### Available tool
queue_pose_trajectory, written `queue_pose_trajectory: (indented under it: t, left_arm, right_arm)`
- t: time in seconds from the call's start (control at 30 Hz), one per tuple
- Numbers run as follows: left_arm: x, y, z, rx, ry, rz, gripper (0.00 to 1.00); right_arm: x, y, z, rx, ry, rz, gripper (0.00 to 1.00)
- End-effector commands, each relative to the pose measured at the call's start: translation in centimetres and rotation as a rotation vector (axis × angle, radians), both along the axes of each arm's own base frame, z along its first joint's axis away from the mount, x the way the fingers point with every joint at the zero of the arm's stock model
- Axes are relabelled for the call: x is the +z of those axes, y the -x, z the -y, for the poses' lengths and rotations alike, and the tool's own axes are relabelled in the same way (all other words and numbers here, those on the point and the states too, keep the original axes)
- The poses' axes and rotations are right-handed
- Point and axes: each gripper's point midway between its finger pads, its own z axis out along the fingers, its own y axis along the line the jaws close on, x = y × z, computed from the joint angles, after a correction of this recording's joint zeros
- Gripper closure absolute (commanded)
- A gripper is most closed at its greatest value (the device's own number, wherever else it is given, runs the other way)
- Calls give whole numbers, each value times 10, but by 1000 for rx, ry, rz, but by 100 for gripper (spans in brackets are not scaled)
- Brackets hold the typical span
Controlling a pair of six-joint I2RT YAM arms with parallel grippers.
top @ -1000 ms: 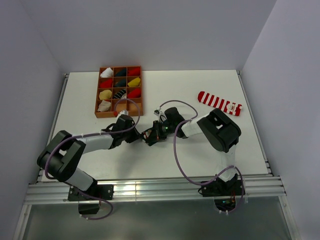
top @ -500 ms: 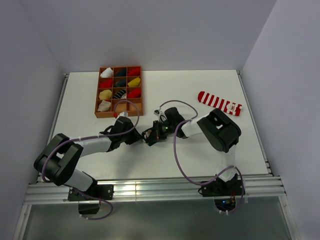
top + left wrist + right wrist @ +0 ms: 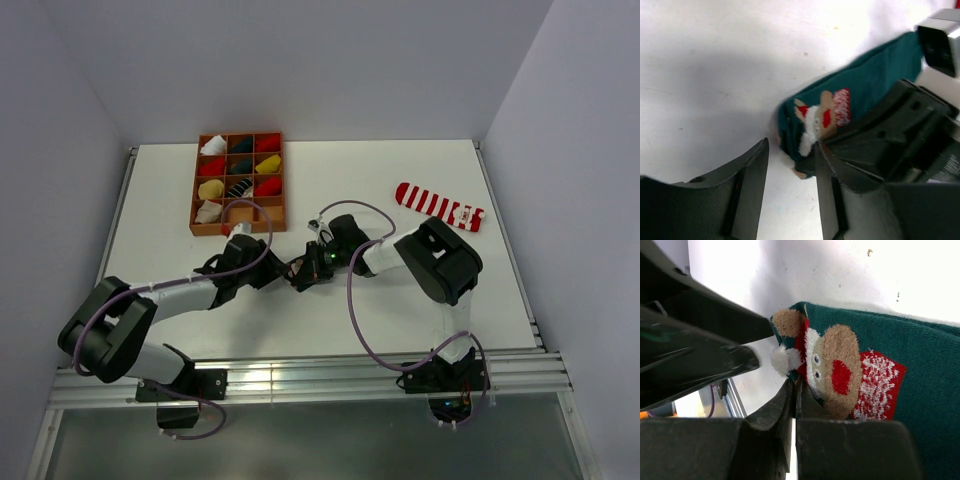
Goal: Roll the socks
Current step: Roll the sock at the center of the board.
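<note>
The dark green knitted sock with a reindeer figure (image 3: 865, 80) lies flat mid-table, not yet rolled. The right gripper (image 3: 794, 390) is clamped on its edge. The left gripper (image 3: 791, 150) gapes just beside it, holding nothing. The red-and-white striped sock (image 3: 438, 206) waits unrolled, far right.

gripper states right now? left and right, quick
Left gripper: open, fingers apart, holding nothing.
Right gripper: shut, fingers pinching the edge of the dark green sock.
</note>
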Motion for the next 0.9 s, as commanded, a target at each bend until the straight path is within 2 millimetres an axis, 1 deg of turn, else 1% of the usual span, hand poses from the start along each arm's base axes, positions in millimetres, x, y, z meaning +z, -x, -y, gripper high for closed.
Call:
queue_pose_trajectory:
  t: [0.0,0.23,0.43,0.63,0.87]
  left_arm:
    - [3,-13,5,51,18,2,54]
    - [-3,-22,5,91,5,-11,58]
    - [3,-26,4,113,19,5,58]
    - [1,-28,6,118,9,-17,60]
    - [6,-32,8,130,14,-24,63]
  right_arm:
    - [-19,5,14,-28,95,-7,100]
    - [-20,4,16,-29,107,4,100]
    - [-23,3,17,-30,122,14,100]
    - [-24,2,17,-30,134,19,100]
    - [-25,1,17,-36,156,37,100]
